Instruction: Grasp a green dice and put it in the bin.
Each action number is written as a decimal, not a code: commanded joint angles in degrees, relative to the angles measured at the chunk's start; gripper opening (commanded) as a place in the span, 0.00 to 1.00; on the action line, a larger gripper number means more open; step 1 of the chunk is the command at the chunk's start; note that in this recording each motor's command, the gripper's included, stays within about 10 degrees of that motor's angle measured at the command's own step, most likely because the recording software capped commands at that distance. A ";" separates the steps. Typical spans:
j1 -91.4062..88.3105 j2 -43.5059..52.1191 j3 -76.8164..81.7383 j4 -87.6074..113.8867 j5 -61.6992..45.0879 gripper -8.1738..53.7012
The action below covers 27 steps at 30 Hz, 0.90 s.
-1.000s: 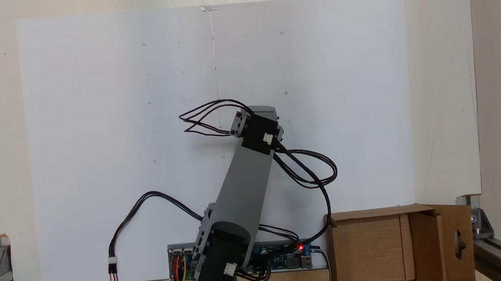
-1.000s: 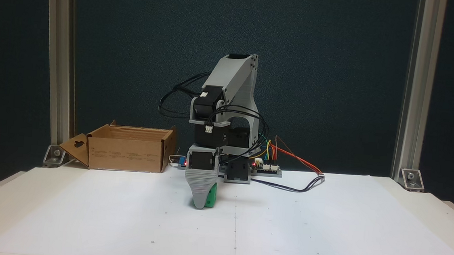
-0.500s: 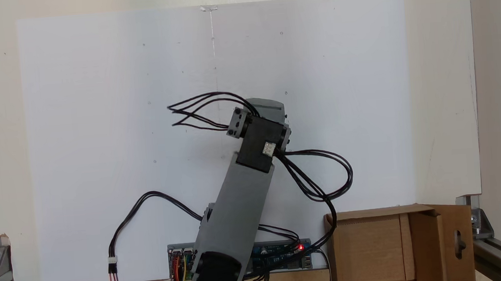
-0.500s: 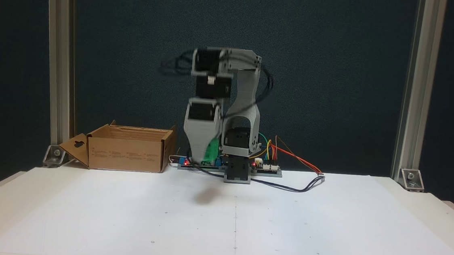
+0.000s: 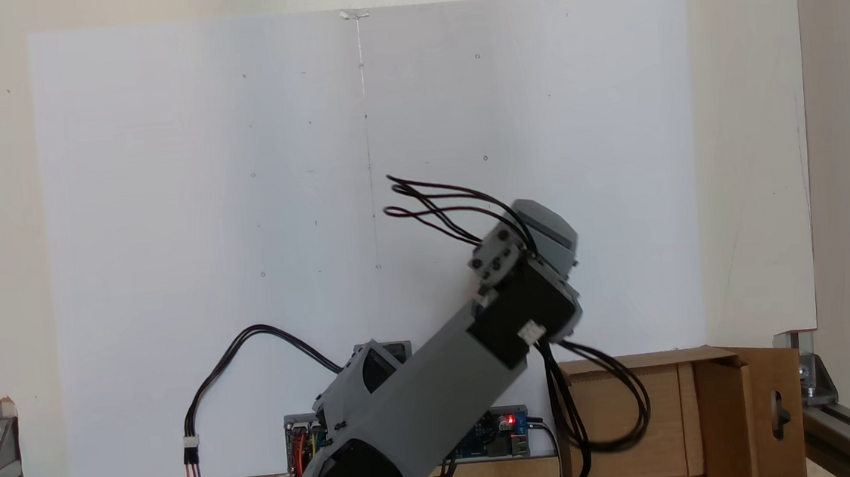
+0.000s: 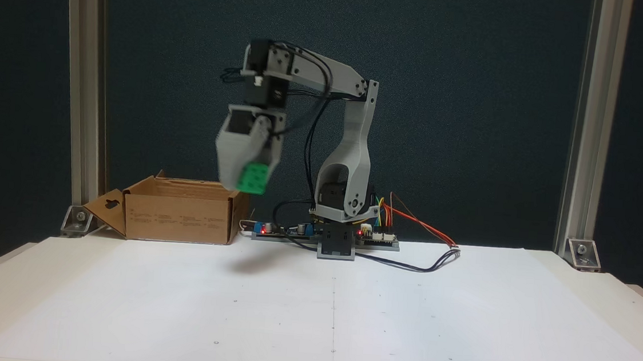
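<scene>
Green dice point(image 6: 253, 178): small bright green cube, pips faintly visible, slightly blurred. Held in air at tip of gripper point(image 6: 246, 178), clamped against grey jaw, well above table. Position: just right of bin's right wall in this fixed view, above level of its rim.

Bin point(image 6: 178, 218): brown cardboard box, open top, flaps folded outward; left flap with cut-out slot. Stands on table's far left. In fixed view from above, bin point(image 5: 682, 415) sits at bottom right, slotted flap at right.

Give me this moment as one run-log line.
phase: carry to bin | gripper: shut on green dice, raised off table | bin: open, dice near its edge, not released | view: motion blur
</scene>
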<state>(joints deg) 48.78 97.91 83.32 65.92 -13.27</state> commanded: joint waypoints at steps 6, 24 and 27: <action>22.32 0.26 -10.99 -4.92 -8.79 0.32; 58.62 -21.53 -11.69 -14.77 -21.71 0.32; 58.89 -22.85 -11.69 -15.03 -21.97 0.32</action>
<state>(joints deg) 107.23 74.36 75.67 51.68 -30.67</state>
